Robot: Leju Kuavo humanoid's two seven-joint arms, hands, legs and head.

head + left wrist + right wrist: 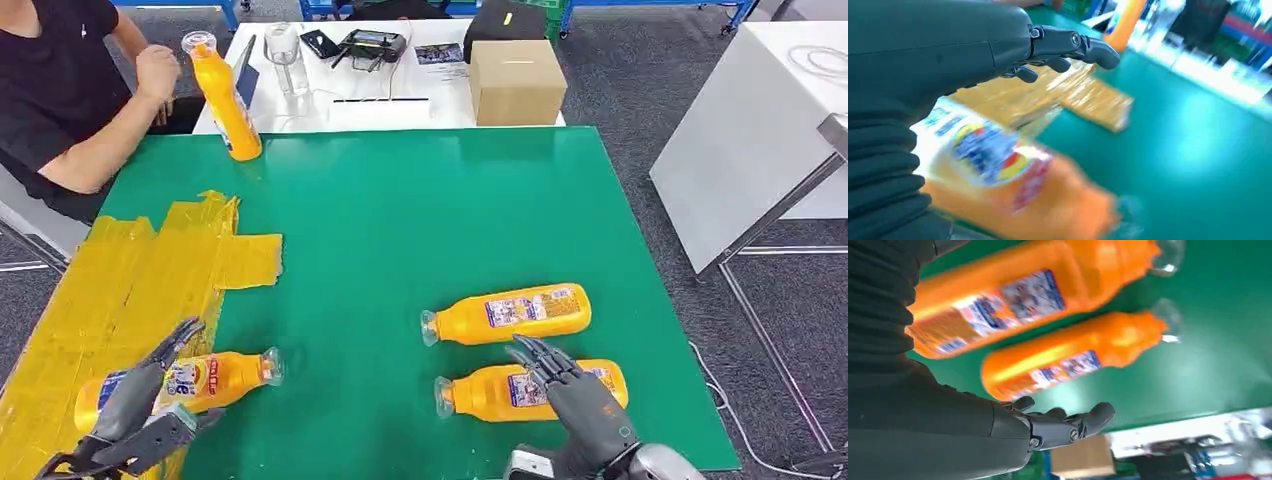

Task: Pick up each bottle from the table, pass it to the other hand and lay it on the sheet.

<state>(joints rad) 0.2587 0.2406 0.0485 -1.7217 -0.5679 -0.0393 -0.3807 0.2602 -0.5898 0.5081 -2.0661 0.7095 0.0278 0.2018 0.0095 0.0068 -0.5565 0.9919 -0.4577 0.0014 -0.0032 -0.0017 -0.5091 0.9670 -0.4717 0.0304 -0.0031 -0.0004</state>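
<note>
The left robot hand [135, 405] hovers open over an orange bottle [215, 378] lying on the yellow sheet [120, 290]. The right robot hand [575, 385] – fingers spread, holding nothing – sits above two bottles [510, 314] (both lying flat) on the green desk [400, 220].

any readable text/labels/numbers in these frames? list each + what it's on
No text can be read in these frames.
Bottle on the yellow sheet: blue and red label, lettering blurred.
Two bottles by the right hand: labels with print too small to read.
Upright bottle at the far edge: no legible label.
Cardboard box: no marking that can be made out.
Paper on the white table: print too small.
</note>
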